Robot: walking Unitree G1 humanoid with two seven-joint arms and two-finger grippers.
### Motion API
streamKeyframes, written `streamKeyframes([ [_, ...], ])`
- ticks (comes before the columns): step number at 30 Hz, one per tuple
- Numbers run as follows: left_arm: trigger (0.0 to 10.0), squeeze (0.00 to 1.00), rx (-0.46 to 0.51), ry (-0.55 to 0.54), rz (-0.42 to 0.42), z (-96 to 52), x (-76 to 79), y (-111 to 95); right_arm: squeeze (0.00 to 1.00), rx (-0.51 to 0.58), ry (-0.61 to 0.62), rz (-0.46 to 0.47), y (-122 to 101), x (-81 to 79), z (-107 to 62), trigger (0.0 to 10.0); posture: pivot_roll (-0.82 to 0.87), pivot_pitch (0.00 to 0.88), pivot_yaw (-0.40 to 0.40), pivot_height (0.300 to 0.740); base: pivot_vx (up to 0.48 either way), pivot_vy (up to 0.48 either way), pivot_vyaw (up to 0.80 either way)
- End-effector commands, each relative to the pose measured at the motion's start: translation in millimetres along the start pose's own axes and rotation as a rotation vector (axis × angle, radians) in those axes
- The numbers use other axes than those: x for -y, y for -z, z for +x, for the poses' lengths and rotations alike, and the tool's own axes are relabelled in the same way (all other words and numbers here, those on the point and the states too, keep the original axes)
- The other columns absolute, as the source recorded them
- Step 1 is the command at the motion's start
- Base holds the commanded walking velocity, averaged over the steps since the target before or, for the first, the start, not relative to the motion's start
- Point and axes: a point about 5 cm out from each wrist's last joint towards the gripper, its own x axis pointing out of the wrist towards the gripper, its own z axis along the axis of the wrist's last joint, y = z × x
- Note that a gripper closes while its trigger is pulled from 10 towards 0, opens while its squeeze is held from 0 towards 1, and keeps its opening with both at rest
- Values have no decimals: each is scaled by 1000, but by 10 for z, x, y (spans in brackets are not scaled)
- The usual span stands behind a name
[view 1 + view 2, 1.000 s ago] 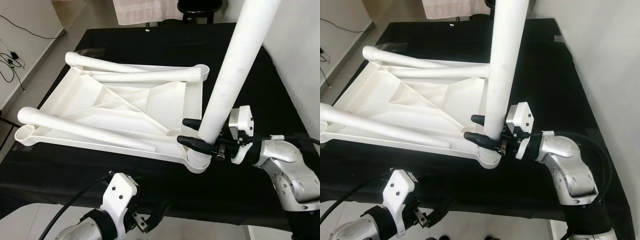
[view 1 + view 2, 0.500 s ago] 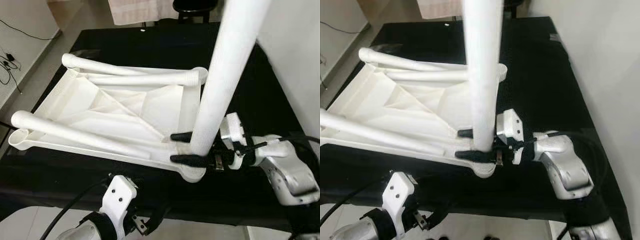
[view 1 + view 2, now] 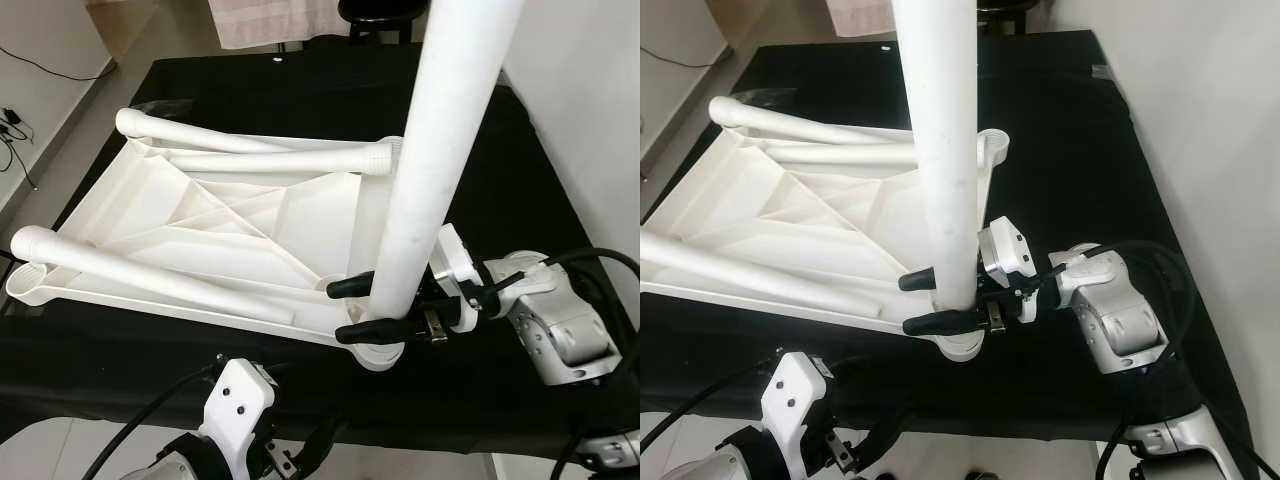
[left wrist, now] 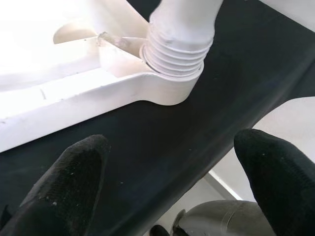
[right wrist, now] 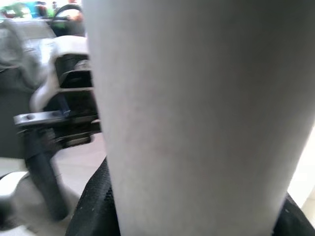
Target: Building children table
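Note:
A white plastic tabletop (image 3: pixel 200 220) lies upside down on the black table (image 3: pixel 500 130). Three loose white legs rest across it, the nearest one (image 3: pixel 150 275) running from the front left. A fourth leg (image 3: pixel 440 150) stands nearly upright, and its ribbed threaded end (image 4: pixel 177 51) sits in the near right corner socket (image 3: pixel 378 352). My right gripper (image 3: pixel 345 310) is shut on this leg just above the socket, reaching in from the right. My left gripper (image 4: pixel 172 189) hangs open above the table's front edge, pointing slightly down with nothing between its fingers.
A pale wall (image 3: pixel 580 100) runs close along the table's right side. Off the left edge is bare floor with cables (image 3: pixel 20 130). A dark stool (image 3: pixel 380 10) and hanging cloth (image 3: pixel 270 20) stand behind the table.
The whole view has shifted a little. My right gripper keeps its hold, and the leg has tipped slightly more upright over the corner socket. The left arm has barely moved.

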Motion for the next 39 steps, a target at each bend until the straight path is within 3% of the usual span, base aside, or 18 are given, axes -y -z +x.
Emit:
streamKeyframes([
  [1, 10000, 0, -24, 17, -20, -26, 38, 31, 0, -83, 28, 134, 348, -122, 137, 10000, -13, 324, 26, 740, 0, 0, 0],
  [2, 10000, 0, -24, 17, -20, -26, 38, 31, 0, -83, 28, 134, 348, -122, 137, 10000, -13, 324, 26, 740, 0, 0, 0],
  [5, 10000, 0, -22, 17, -26, -31, 40, 21, 0, -132, 268, 189, 457, -145, 83, 10000, -20, 341, 25, 740, 0, 0, 0],
  [13, 10000, 0, -24, 19, -27, -36, 30, 23, 0, -200, 496, 223, 524, -215, -19, 10000, -27, 339, 24, 740, 0, 0, 0],
  [14, 10000, 0, -25, 17, -26, -35, 19, 24, 0, -258, 663, 233, 560, -201, -79, 10000, -31, 334, 22, 740, 0, 0, 0],
  [15, 10000, 0, -25, 17, -26, -35, 19, 24, 0, -258, 663, 233, 560, -201, -79, 10000, -31, 334, 22, 740, 0, 0, 0],
  [16, 10000, 0, -25, 13, -24, -29, 5, 24, 0, -342, 890, 234, 606, -176, -192, 10000, -38, 325, 25, 740, 0, 0, 0],
  [17, 10000, 0, -25, 13, -24, -29, 5, 24, 0, -342, 890, 234, 606, -176, -192, 10000, -38, 325, 25, 740, 0, 0, 0],
  [18, 10000, 0, -24, 11, -21, -25, -8, 24, 0, -391, 1023, 219, 612, -201, -253, 10000, -39, 325, 27, 740, 0, 0, 0],
  [19, 10000, 0, -24, 11, -21, -25, -8, 24, 0, -391, 1023, 219, 612, -201, -253, 10000, -39, 325, 27, 740, 0, 0, 0],
  [20, 10000, 0, -23, 8, -20, -19, -22, 26, 0, -415, 1107, 210, 611, -229, -269, 10000, -45, 320, 32, 740, 0, 0, 0],
  [23, 10000, 0, -21, 9, -3, 15, -66, 38, 0, -380, 1160, 230, 616, -264, -150, 10000, -45, 290, 35, 740, 0, 0, 0],
  [35, 10000, 0, -6, -34, 15, 41, -144, 21, 0, -320, 1279, 303, 630, -207, -153, 10000, -43, 269, 32, 740, 0, 0, 0],
  [39, 10000, 0, 1, -55, 21, 56, -181, 15, 0, -175, 1325, 400, 558, -153, -112, 10000, -45, 263, 31, 740, 0, 0, 0],
])
